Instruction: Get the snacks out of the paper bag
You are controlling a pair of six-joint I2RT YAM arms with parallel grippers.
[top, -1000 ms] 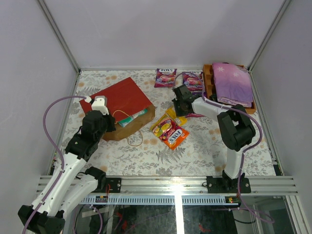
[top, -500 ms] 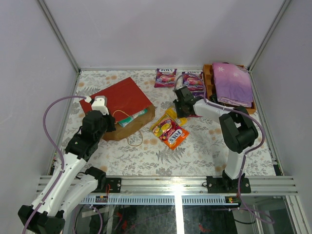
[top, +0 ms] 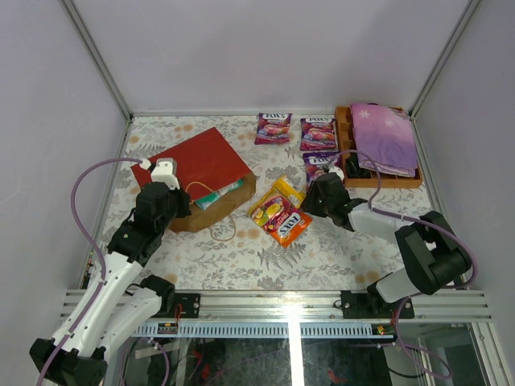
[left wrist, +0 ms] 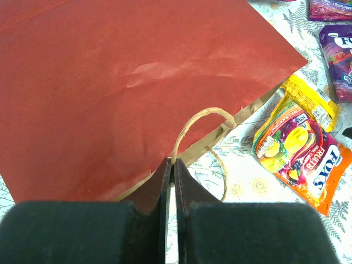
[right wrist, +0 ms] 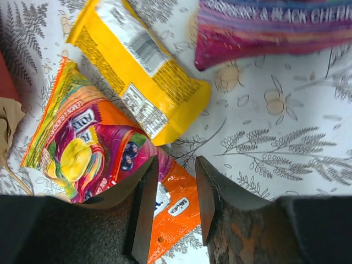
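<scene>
- The work surface is a table [top: 241,257] covered with a pale fern-and-flower print. It stands inside an enclosure of plain white walls with metal corner posts.
- A wooden tray [top: 344,129] sits at the far right corner and carries a folded purple cloth [top: 385,137].
- The paper bag [top: 205,165] lies flat on the left half of the table, red side up, with its mouth facing the centre.
- The left gripper [left wrist: 169,165] is at the bag's near edge. Its fingers are pressed together, and the cord handle [left wrist: 201,118] emerges from between the tips.
- The right gripper [right wrist: 172,176] hangs low at the centre of the table. Its fingers are apart and hold nothing.
- The orange pouch [right wrist: 93,159] lies directly below and left of the right fingertips. The yellow bar [right wrist: 140,71] lies just beyond them, partly overlapping the pouch.
- A purple pouch [right wrist: 275,27] lies further out, to the right of the bar.
- Two more purple pouches [top: 273,127] [top: 317,133] lie side by side near the back wall, well apart from both grippers.
- Only the top view shows a green-and-white item [top: 217,195] inside the bag mouth, and a second handle loop [top: 224,233] lying on the table.
- Only the left wrist view shows the grip on the handle.
- Only the right wrist view shows the gap between the right fingers.
</scene>
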